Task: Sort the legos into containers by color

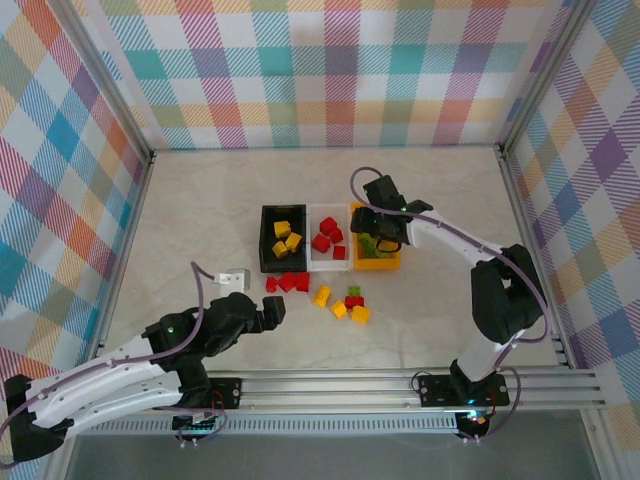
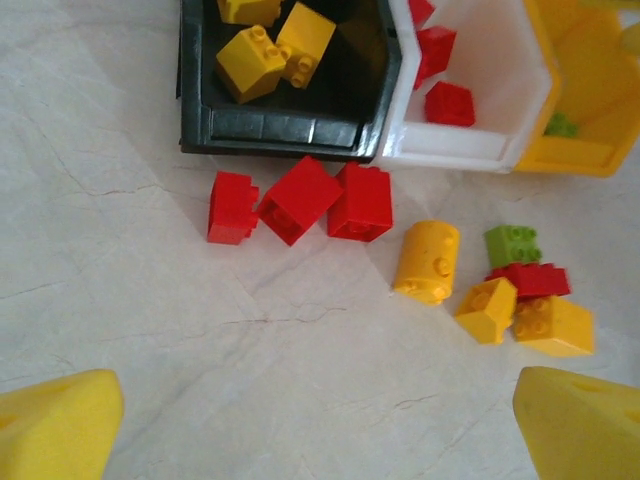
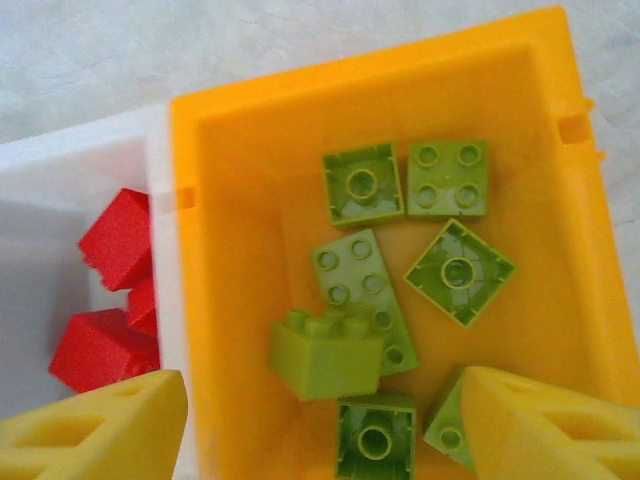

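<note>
Jaws of the right gripper gape, empty, over the orange-yellow bin of green legos. White bin touches its left, black bin next. Left gripper, likewise spread and empty, hovers nearward, loose red and yellow legos between.

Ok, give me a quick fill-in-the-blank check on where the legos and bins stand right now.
1. The black bin holds only ___ legos.
2. The right gripper hangs open over the ___ bin.
3. The three loose legos lying closest to the black bin are ___.
4. Just one loose lego outside the bins is ___.
Missing words: yellow; orange; red; green.
</note>
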Robot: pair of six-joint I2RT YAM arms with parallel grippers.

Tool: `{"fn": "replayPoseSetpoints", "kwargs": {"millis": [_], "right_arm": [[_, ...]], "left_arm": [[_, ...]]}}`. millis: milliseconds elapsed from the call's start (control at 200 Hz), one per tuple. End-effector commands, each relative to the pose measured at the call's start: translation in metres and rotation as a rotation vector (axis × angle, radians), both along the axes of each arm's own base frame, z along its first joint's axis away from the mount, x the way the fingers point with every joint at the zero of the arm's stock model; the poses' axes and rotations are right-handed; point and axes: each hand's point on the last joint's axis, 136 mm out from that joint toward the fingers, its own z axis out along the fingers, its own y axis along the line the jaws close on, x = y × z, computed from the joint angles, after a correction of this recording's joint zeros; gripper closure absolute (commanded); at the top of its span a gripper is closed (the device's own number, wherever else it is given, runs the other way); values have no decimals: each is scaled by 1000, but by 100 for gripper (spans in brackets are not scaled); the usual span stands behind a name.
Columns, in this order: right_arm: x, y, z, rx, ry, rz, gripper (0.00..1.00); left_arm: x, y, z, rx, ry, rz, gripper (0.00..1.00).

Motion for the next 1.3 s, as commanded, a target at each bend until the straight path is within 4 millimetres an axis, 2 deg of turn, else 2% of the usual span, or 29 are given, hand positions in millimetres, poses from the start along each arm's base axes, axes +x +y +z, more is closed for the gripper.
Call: {"fn": "replayPoseSetpoints", "kwargs": {"millis": [0,125,180,270,360,485,685,895,1080,1155,1295], "right_arm": [[-14,10,36,34,-78,73,26],[-37,15,43,66,-107,107,26],[-47,16,42,79,-112,116,26],[-58,15,42,105,-116,121,26],[-65,13,42,126,-117,115,27],[-69,10,44,135,-123,112,27],[-73,7,46,141,-130,105,27],[-76,4,52,149,-143,103,27],[-77,2,56,153,-152,99,27],[-78,2,56,158,-151,99,27],[-78,4,52,165,-144,101,27]], "left_arm": [[14,-1,-4,104,-1,10,0],[37,-1,-27,202,53,58,11],[49,1,-38,201,73,88,18],[66,8,-53,168,106,128,25],[81,4,-56,130,99,129,28],[102,-11,-50,99,65,103,33],[118,-4,-70,138,112,141,42],[120,8,-91,194,149,179,52],[99,29,-107,241,202,222,65],[87,39,-105,233,200,240,67],[77,38,-91,167,178,221,65]]}}
